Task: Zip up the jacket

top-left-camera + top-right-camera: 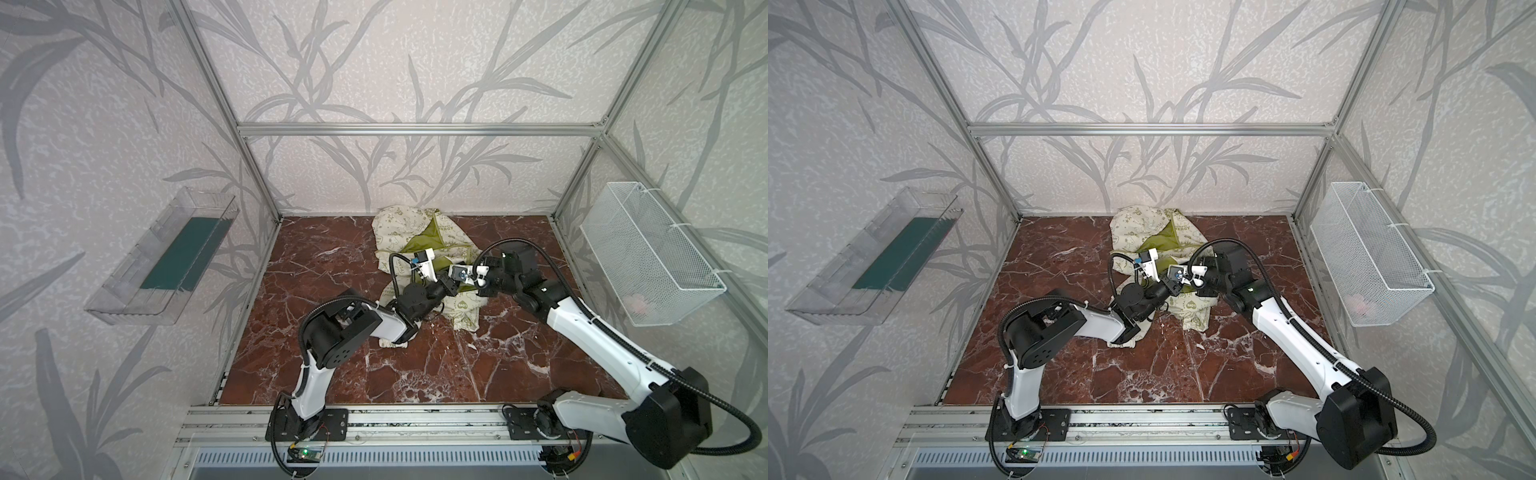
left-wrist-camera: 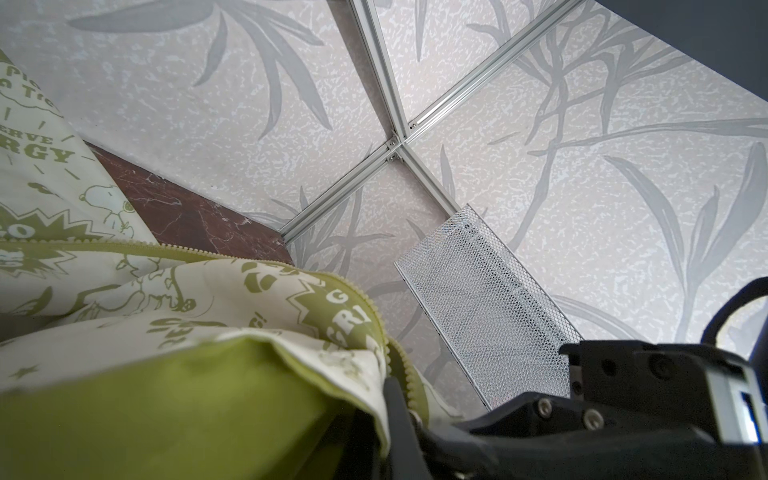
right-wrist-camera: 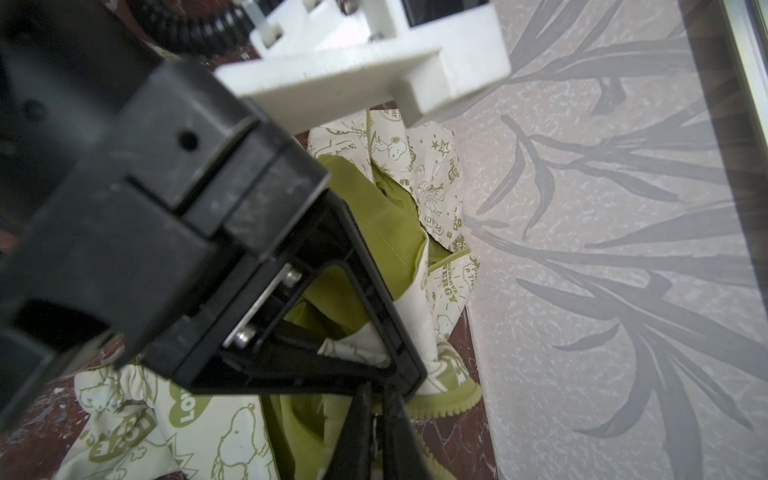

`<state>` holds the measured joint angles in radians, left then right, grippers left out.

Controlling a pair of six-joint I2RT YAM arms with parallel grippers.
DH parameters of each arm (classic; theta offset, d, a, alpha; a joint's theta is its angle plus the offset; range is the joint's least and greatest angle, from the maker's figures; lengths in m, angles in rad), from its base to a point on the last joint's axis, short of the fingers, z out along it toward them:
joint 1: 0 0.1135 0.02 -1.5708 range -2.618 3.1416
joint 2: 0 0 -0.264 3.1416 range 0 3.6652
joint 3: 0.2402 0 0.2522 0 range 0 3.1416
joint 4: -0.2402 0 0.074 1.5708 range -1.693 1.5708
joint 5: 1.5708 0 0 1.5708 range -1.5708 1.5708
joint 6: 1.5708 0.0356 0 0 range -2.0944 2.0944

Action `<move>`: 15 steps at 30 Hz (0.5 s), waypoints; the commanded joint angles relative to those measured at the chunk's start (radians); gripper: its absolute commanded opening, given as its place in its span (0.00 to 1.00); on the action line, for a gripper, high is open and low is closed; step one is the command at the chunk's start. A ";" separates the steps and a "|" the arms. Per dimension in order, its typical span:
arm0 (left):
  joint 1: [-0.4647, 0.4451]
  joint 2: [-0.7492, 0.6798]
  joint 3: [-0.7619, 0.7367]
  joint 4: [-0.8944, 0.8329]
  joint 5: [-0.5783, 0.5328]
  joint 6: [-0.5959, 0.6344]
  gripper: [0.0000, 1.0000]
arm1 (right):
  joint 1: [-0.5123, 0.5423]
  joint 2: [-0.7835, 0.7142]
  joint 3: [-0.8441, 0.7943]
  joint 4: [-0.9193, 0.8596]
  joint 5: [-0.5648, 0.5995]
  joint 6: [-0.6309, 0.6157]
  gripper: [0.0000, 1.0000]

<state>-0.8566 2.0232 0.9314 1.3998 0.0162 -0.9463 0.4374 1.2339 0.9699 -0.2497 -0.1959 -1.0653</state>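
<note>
Grey leaf-patterned wallpaper (image 1: 374, 83) lines an aluminium-framed cell floored by a glossy red-brown, marble-look worktop (image 1: 415, 365) veined with white. Both claws meet over the far middle of it. There the small hooded cream fabric jacket (image 1: 399, 232), printed with olive-green cartoons and words, lies crumpled and softly creased. Its plain lime-green lining (image 1: 430, 239) shows just beyond them. The left claw (image 2: 395, 399) is clamped tight on a fold of the jacket, right at the toothed olive-green zipper edge (image 2: 376, 318). The right claw (image 3: 377, 399) sits almost tip to tip with it, its thin black fingers (image 3: 355, 432) pressed nearly together at the jacket's zipper hem. The thin bit between them is the jacket's fabric. Well off the right claw's outer side hangs a white wire-mesh basket (image 1: 648, 249). Well off the left claw's outer side hangs a clear plastic tray (image 1: 137, 282).
</note>
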 commanded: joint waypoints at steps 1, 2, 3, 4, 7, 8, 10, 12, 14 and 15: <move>0.003 -0.028 -0.014 0.018 -0.018 -0.005 0.00 | 0.001 0.008 0.035 -0.033 -0.002 -0.008 0.04; 0.004 -0.029 -0.014 0.018 -0.017 -0.004 0.00 | 0.001 0.009 0.034 -0.029 0.001 -0.007 0.02; 0.003 -0.030 -0.014 0.018 -0.016 -0.002 0.00 | 0.001 0.009 0.035 -0.027 0.003 -0.004 0.00; 0.004 -0.030 -0.016 0.017 -0.016 -0.002 0.00 | 0.000 0.009 0.036 -0.025 0.005 -0.002 0.00; 0.004 -0.031 -0.019 0.017 -0.017 -0.001 0.00 | -0.003 0.011 0.046 -0.012 0.017 0.019 0.00; 0.004 -0.031 -0.019 0.018 -0.017 -0.001 0.00 | -0.008 0.012 0.048 -0.007 0.015 0.030 0.00; 0.004 -0.032 -0.022 0.018 -0.016 0.004 0.00 | -0.025 0.013 0.055 0.015 -0.006 0.076 0.00; 0.003 -0.035 -0.025 0.018 -0.019 0.008 0.00 | -0.035 0.016 0.054 0.035 -0.019 0.107 0.00; 0.004 -0.042 -0.033 0.018 -0.020 0.018 0.00 | -0.042 0.026 0.061 0.044 -0.025 0.137 0.00; 0.004 -0.045 -0.035 0.018 -0.024 0.023 0.00 | -0.045 0.030 0.065 0.043 -0.029 0.149 0.00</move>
<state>-0.8566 2.0144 0.9195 1.4002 0.0147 -0.9417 0.4057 1.2503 0.9955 -0.2443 -0.2119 -0.9771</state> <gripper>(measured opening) 0.045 0.047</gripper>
